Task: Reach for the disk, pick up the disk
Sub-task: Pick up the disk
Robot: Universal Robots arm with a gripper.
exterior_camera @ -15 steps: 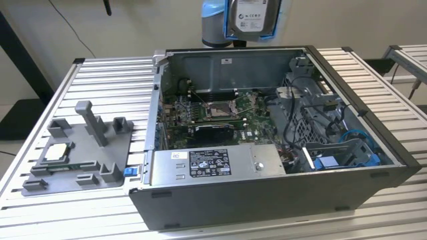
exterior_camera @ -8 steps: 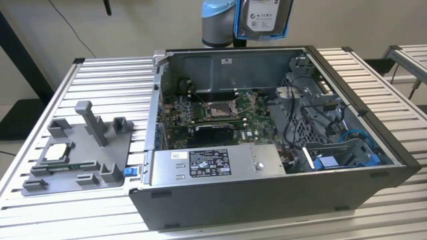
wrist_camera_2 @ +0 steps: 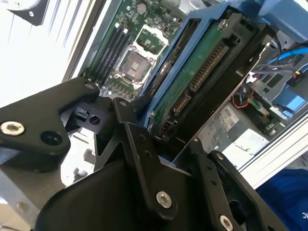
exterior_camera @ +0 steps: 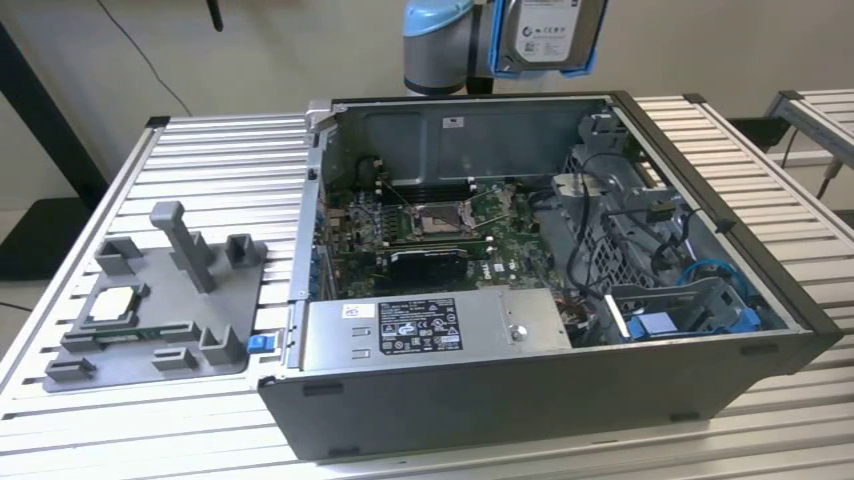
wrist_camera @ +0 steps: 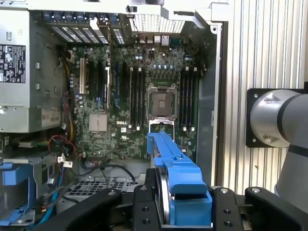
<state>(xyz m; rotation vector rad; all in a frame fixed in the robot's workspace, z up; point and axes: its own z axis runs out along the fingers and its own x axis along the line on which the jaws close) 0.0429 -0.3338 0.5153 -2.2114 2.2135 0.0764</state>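
The flat silver-grey hard drive with its white label and bright blue plastic bracket, the disk [exterior_camera: 547,33], is being held aloft above the open grey computer case [exterior_camera: 534,260] in the exterior view. In both wrist views the black gripper [wrist_camera: 185,204] is being seen pinched on the disk [wrist_camera: 180,175], one finger [wrist_camera_2: 139,149] pressed against each face, the green circuit-board side [wrist_camera_2: 192,82] being shown in the second wrist view. Directly below the gripper, the green motherboard [wrist_camera: 144,96] is being seen, with the boxy silver power supply [wrist_camera: 24,72] lying beside it.
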